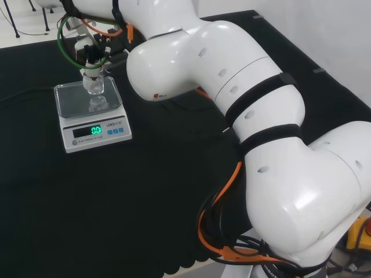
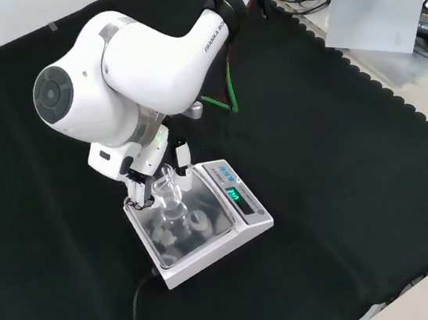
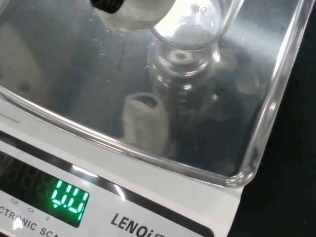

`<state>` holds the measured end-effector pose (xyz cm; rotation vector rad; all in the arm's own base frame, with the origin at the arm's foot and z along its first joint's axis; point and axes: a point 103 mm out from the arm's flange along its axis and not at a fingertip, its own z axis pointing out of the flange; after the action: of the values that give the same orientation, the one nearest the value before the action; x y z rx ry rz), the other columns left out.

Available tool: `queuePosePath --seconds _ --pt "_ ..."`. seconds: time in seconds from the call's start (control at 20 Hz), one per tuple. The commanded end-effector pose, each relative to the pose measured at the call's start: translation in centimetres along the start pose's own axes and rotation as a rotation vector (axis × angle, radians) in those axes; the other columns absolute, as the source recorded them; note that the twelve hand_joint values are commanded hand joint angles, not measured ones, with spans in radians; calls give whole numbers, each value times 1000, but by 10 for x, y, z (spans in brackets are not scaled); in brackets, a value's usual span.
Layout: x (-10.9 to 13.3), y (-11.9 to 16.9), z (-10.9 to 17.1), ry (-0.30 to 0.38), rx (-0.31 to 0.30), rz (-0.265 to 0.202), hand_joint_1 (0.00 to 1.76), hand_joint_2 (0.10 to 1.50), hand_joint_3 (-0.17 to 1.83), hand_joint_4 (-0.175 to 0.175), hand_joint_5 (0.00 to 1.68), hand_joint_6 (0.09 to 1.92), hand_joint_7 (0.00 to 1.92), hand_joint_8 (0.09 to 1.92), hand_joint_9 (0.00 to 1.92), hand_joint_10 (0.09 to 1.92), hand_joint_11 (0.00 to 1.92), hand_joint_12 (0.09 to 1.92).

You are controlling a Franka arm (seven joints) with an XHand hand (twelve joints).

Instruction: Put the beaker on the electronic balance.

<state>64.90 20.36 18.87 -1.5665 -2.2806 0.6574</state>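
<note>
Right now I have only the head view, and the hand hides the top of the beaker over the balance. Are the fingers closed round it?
Observer: Yes. In the front view the hand has its fingers curled round the beaker from both sides.
Operator: Is its base down on the pan?
Observer: In the wrist view the base meets its own reflection in the pan. It is at the surface or just off it; I cannot tell which.
Operator: Is it clear of the edge?
Observer: Yes. The wrist view puts it well inside the pan's raised clear rim.
</note>
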Motion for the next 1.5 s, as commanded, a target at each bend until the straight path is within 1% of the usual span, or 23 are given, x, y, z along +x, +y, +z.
queuePosePath --seconds 0.05,0.35,0.75,0.85,1.0,1.2,1.5 --pt "12 8 56 0 141 -21 1085 1240 8 -175 746 1360 841 1084 1011 948 1051 1121" --pt "19 10 62 0 156 -29 1085 1240 8 -175 746 1361 841 1084 1013 948 1052 1123" --pt "19 11 70 3 172 -30 1084 1240 8 -175 746 1361 842 1085 1013 948 1051 1124" --pt "19 11 71 2 169 -29 1084 1240 7 -175 746 1361 842 1085 1013 948 1051 1125" --pt "14 8 71 -28 148 -23 1085 1240 7 -175 746 1361 842 1085 1013 949 1050 1126" --pt "8 4 70 -40 147 -14 1085 1240 7 -175 746 1361 843 1086 1013 949 1050 1127" --pt "5 5 72 -17 154 -12 1085 1240 6 -175 747 1360 845 1086 1013 950 1049 1129"
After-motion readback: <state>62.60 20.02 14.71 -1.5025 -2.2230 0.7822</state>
